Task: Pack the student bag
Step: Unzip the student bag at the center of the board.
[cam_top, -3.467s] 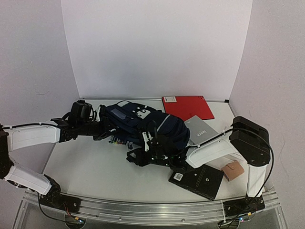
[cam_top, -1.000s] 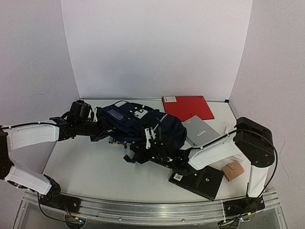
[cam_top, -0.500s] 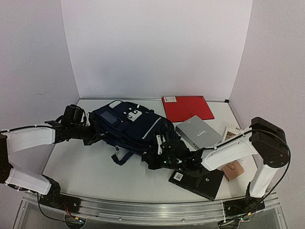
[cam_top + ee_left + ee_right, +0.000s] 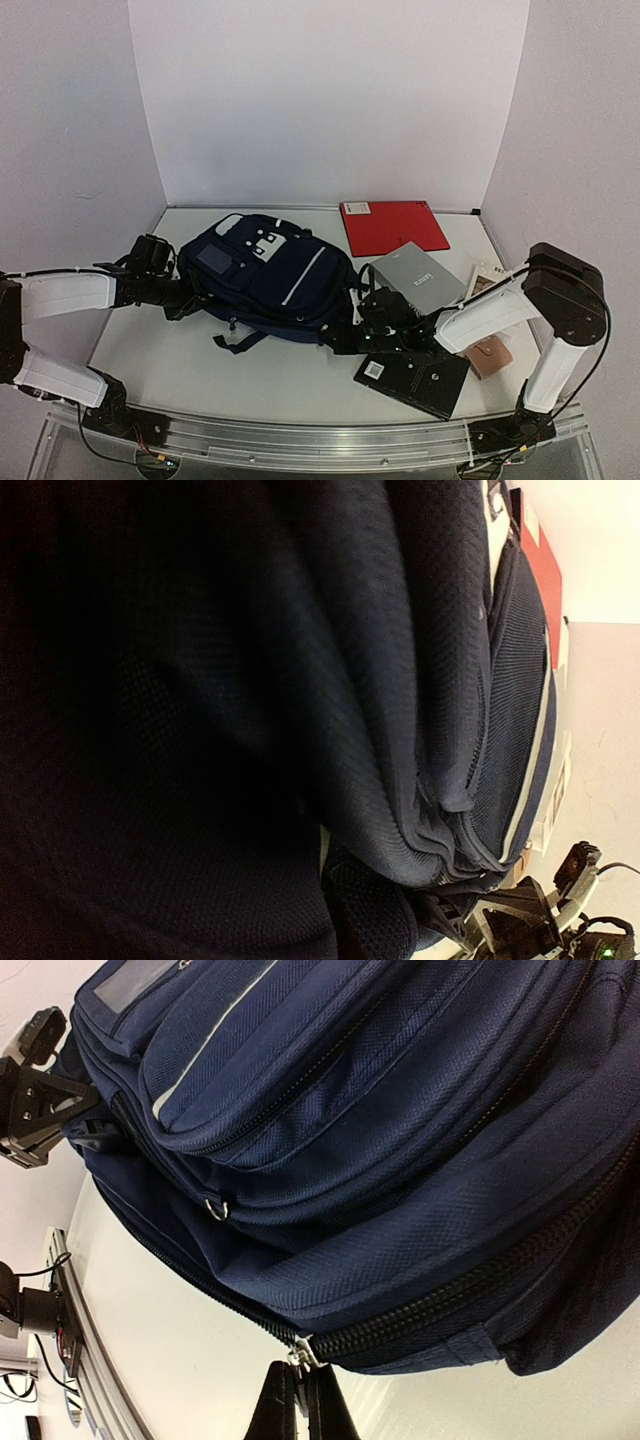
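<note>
Little writing can be read: the flat red folder (image 4: 393, 225) at the back carries a small white label in its back-left corner, the grey rectangular box (image 4: 415, 277) has a dark word on its lid, and the flat black slab (image 4: 415, 380) at the front bears a white square sticker with a code-like pattern, all too small to make out. The large dark navy fabric student bag (image 4: 270, 280) lies flat on the white table (image 4: 200, 370), left of centre, its white patches towards the back wall and thin white stripes across its face. The right gripper (image 4: 298, 1400) reaches the bag's near-right edge; its two dark fingers are pressed together, pinching the small metal zipper pull (image 4: 300, 1353) at the end of the main zip. The left gripper (image 4: 185, 295) sits against the bag's left edge with its jaws closed; dark mesh cloth fills its wrist view, so whether it pinches any fabric cannot be told. A small tan object (image 4: 490, 358) lies near the right arm's base.
</note>
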